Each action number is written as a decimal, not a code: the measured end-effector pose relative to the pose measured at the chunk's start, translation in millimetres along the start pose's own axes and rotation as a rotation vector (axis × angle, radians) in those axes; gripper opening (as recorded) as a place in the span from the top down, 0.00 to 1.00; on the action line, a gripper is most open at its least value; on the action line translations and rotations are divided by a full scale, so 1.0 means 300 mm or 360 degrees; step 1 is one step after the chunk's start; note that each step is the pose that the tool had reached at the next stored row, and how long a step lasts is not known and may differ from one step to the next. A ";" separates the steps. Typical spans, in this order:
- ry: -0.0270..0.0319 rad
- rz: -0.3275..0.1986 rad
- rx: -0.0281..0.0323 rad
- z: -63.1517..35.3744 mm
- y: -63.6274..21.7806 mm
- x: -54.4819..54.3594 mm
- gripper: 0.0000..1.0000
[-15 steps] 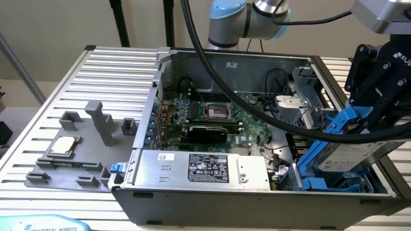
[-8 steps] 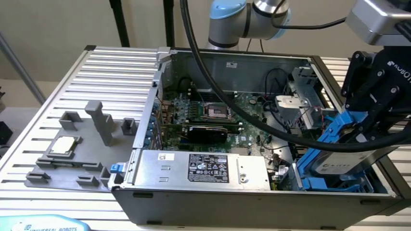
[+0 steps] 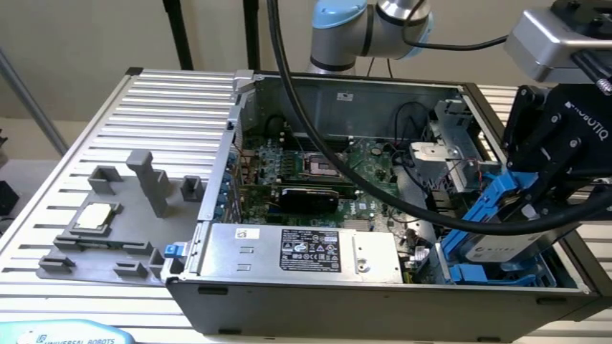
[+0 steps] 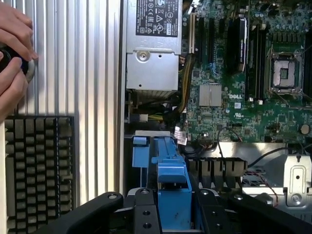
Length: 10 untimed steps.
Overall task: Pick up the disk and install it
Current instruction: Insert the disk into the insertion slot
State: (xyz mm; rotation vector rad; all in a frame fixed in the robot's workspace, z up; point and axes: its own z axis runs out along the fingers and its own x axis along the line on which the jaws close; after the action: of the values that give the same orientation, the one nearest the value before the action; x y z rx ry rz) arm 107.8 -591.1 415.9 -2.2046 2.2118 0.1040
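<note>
While the fingers (image 4: 146, 214) clamp the disk (image 3: 497, 247) by its blue frame, disk slanted inside the open computer case (image 3: 383, 315), exterior view's right.

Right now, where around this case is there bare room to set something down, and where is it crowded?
Free: the ribbed table strip between the grey fixture and the table's far edge, beside the computer case. Crowded: the case's corner at the exterior view's right, where the fingers hold the disk beside a black cable.
</note>
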 end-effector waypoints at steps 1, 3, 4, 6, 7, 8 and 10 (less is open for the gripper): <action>0.00002 0.0000 -0.00001 0.004 0.000 -0.002 0.67; -0.00002 0.0000 -0.00003 0.012 0.000 -0.004 0.67; -0.00001 0.0000 -0.00005 0.016 -0.001 -0.004 0.67; 0.00003 0.0000 -0.00007 0.025 -0.001 -0.004 0.67; 0.00002 0.0000 -0.00008 0.030 -0.001 -0.004 0.67; 0.00000 0.0000 -0.00010 0.035 -0.001 -0.004 0.67; 0.00000 0.0000 -0.00014 0.044 -0.001 -0.004 0.67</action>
State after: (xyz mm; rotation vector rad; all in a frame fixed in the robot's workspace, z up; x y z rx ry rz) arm 107.8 -589.2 402.8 -2.2048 2.2124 0.1050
